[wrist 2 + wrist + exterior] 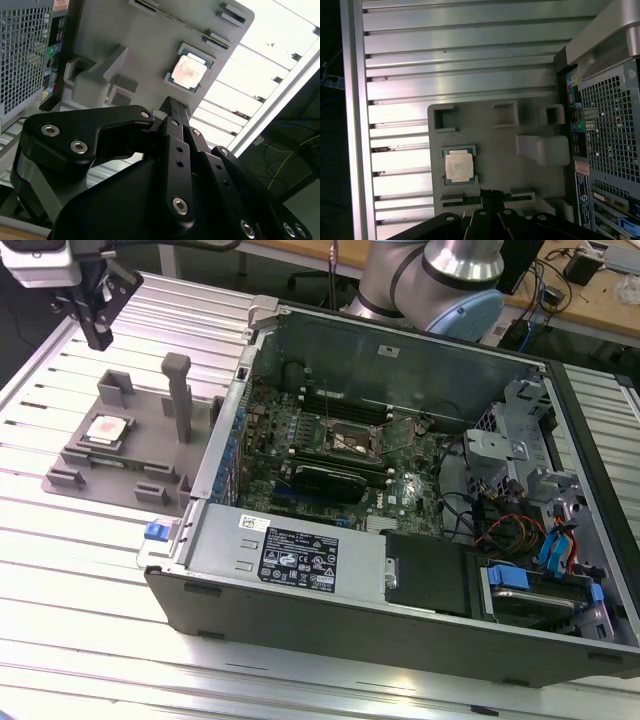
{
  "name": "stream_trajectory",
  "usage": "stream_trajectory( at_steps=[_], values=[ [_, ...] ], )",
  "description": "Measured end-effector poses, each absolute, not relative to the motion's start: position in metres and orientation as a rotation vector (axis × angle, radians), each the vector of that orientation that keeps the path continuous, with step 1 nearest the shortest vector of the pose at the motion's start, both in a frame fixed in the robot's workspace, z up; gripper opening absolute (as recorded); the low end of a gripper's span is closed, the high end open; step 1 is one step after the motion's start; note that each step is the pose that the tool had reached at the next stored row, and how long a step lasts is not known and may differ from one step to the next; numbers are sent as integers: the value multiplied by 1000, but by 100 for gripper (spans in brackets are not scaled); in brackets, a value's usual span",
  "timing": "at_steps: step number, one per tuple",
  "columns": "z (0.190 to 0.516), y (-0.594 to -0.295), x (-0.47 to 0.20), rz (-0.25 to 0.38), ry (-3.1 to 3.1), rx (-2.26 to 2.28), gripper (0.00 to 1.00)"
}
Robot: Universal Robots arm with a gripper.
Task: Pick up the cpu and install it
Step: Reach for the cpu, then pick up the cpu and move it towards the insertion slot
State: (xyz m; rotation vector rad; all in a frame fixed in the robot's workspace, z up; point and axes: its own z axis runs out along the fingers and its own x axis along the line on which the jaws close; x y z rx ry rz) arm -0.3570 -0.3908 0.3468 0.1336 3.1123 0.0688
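The cpu (107, 429) is a small square chip with a silver top. It lies flat in a pocket of the grey holder plate (150, 465), at the exterior view's left, beside the open computer case. Both wrist views show the cpu (188, 71) (459, 166) resting in that pocket. My gripper (100, 337) hangs well above the plate, apart from the chip, with nothing in it. Its black fingers (175, 117) meet at a narrow tip (490, 192), so the gripper is shut. The motherboard socket (352, 438) with its metal frame sits inside the case.
The open computer case (330, 570) takes up the middle and the exterior view's right, with its drive cage (530, 450) and cables. A tall grey post (177, 395) and raised blocks stand on the holder plate. Everything rests on a slatted aluminium table (90, 600).
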Motion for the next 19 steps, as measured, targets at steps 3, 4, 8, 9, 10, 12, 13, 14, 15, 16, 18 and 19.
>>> stream_trajectory(
  at_steps=[3,4,8,9,10,12,13,14,15,16,18,19],
  values=[
    [342,-393,-360,69,3112,133,11],
    [340,-393,-361,69,3112,133,11],
    [330,-395,-365,69,3112,134,11],
    [327,-396,-367,68,3112,134,11],
    [327,-396,-367,68,3113,134,11],
    [327,-396,-367,69,3112,134,11],
    [327,-396,-367,69,3112,134,11],
    [326,-396,-367,69,3112,134,11],
    [326,-396,-367,69,3112,134,11],
    [326,-396,-367,69,3112,134,11],
    [326,-396,-368,69,3112,134,11],
    [326,-396,-368,69,3112,134,11]
  ],
)
